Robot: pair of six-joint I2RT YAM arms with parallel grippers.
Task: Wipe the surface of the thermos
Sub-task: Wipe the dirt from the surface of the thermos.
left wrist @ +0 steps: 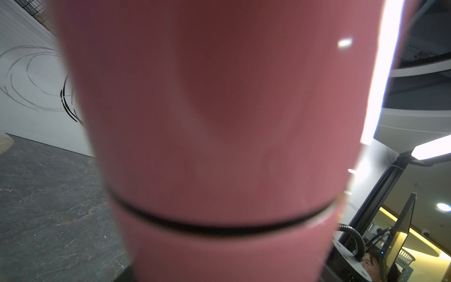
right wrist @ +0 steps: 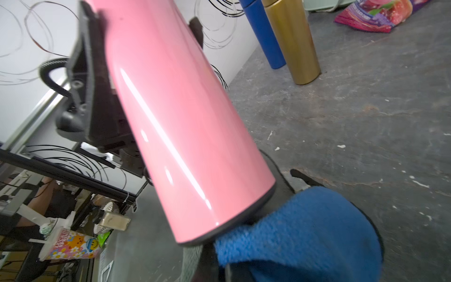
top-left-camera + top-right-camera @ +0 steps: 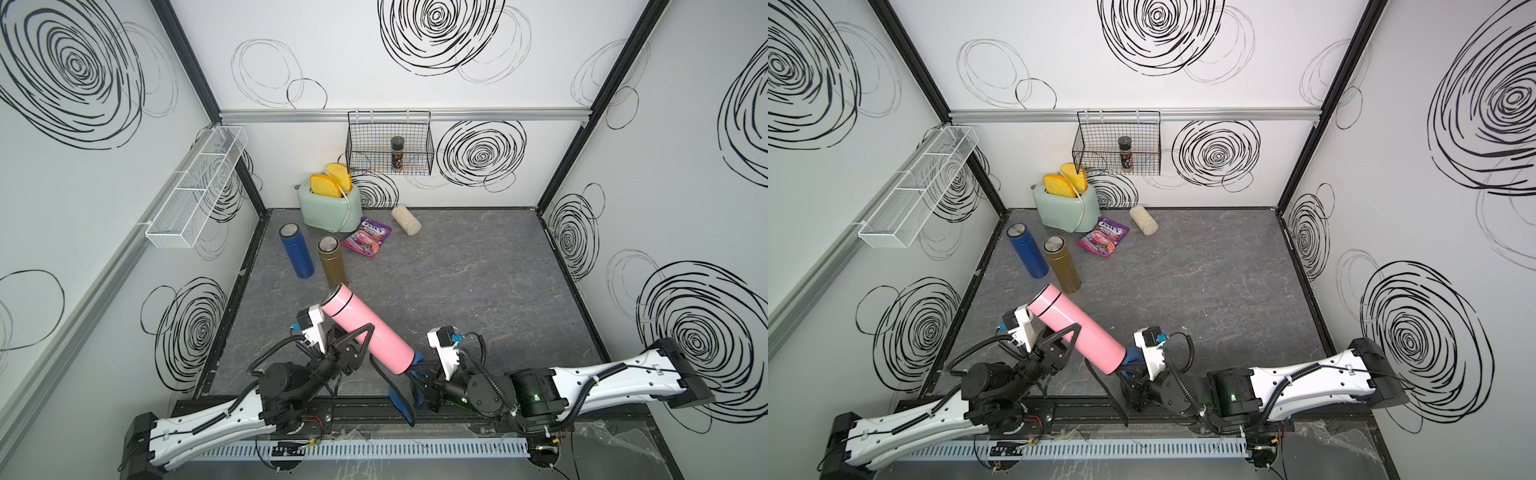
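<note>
Both top views are looking steeply down from high at the front, facing the back wall point(image 3: 332, 62) and taking in the whole desk point(image 3: 478, 282) from well off. The left wrist camera is sitting almost against the pink thermos point(image 1: 219, 122), which is filling its frame out of focus. The right wrist camera is looking along that thermos from its base end, close over the blue cloth point(image 2: 305, 232), toward the blue thermos point(image 2: 263, 36), gold thermos point(image 2: 292, 44) and purple bag point(image 2: 373, 14), which both top views are also showing.
</note>
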